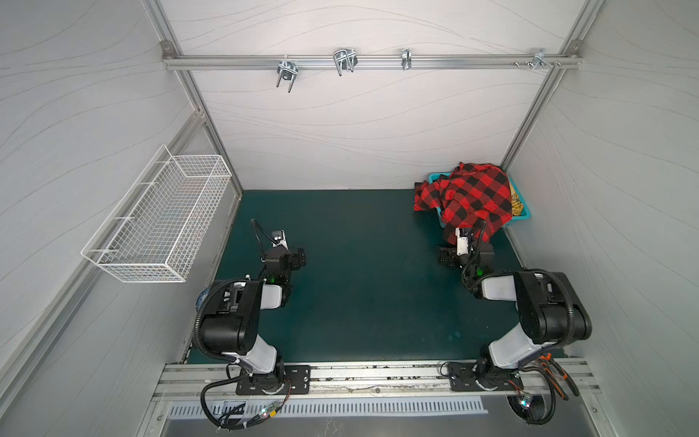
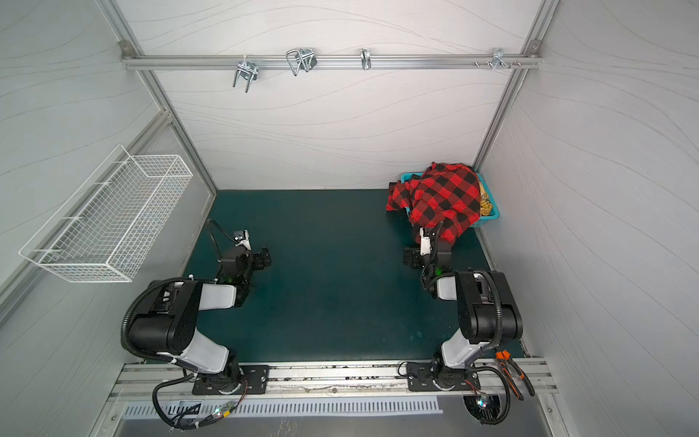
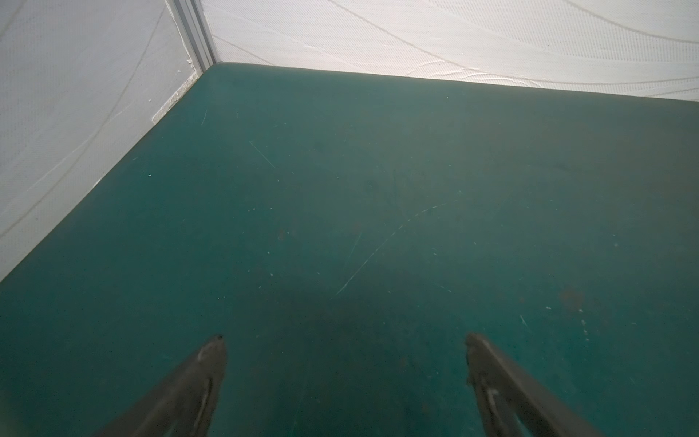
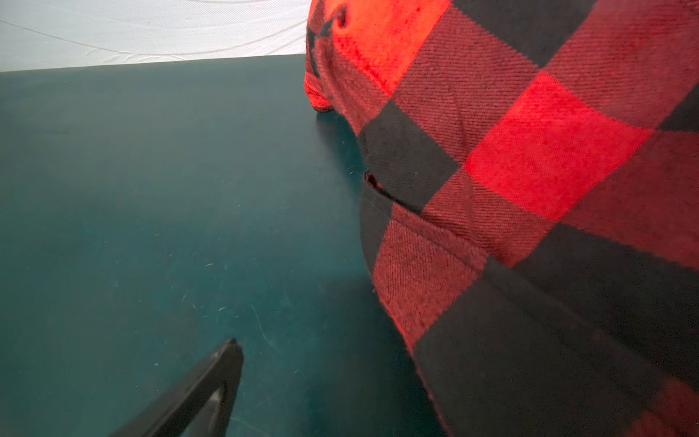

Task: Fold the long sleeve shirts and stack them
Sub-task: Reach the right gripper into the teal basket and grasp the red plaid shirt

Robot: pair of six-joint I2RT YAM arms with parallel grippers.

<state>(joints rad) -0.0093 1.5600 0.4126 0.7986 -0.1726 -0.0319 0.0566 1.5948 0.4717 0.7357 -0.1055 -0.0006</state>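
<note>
Red-and-black shirt cloth hangs close before the right wrist camera and fills that side of its view, hiding one finger of the right gripper. The other finger stands far out over bare table, with nothing between it and the cloth, so the jaws are judged spread and empty. In both top views the shirt lies heaped on the blue basket in the far right corner. Its lower edge spills over the basket's near rim toward the right arm, and another fold trails off the rim toward the middle of the table. The heap shows no clear long axis. A strip of mustard-yellow plaid shirt shows under it at the basket's wall side; no third shirt can be made out. The right gripper sits just beside the hanging edge, which lies ahead of it and toward the right wall. The left gripper is spread wide over bare table, holding nothing, well apart from the basket across the table. Finding: the right arm is plainly the nearer, and a first grasp would likely fall on that near hanging edge.
</note>
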